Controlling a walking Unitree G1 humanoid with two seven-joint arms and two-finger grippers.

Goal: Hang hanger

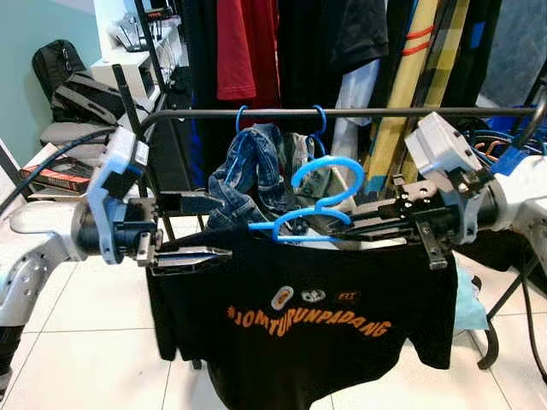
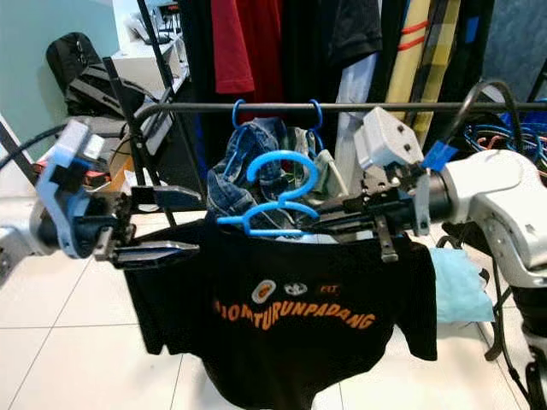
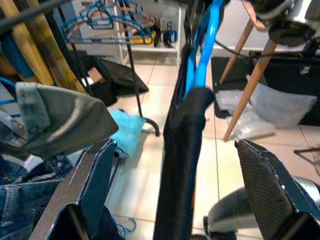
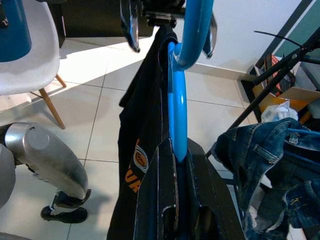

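One blue hanger (image 1: 318, 201) carries a black T-shirt (image 1: 299, 316) with orange lettering, and it sits just below the dark clothes rail (image 1: 342, 112), its hook curling up toward the rail without reaching it. The right gripper (image 1: 363, 224) holds the hanger from the robot's right side, its two black fingers closed flat against the blue plastic near the shoulder; in the right wrist view the blue bar (image 4: 178, 115) runs straight out from between those fingers. The left gripper (image 1: 205, 226) is at the shirt's opposite shoulder, on the robot's left, with its fingers spread wide, one above and one below the shirt's edge. In the left wrist view the shirt and hanger (image 3: 202, 55) stand edge-on between the two parted fingers (image 3: 95, 180), touching neither. Just behind the hanger, a pair of blue jeans (image 1: 248, 175) and a grey-green garment hang from the same rail on two blue hooks. Darker garments and a red shirt (image 1: 245, 47) hang higher up behind the rail. White floor tiles (image 1: 85, 342) lie beneath.
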